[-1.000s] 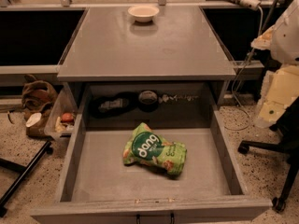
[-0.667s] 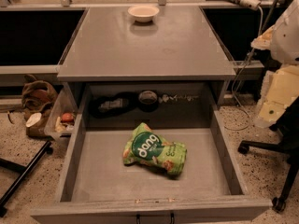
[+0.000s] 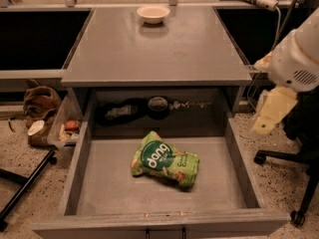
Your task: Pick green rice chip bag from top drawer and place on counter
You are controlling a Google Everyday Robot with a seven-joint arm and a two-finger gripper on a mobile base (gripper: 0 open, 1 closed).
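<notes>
The green rice chip bag (image 3: 165, 159) is being seen lying flat mid-floor in the open top drawer (image 3: 109, 183), its long axis slanting from rear-left to front-right. The gripper (image 3: 269, 115) is being held outside the drawer's right wall, up and to the right of the bag. Its opening cannot be told.

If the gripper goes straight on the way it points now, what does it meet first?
The gripper, right of the top drawer, points down-left; probably the drawer's right wall first, not the green rice chip bag. Depth is unclear.
</notes>
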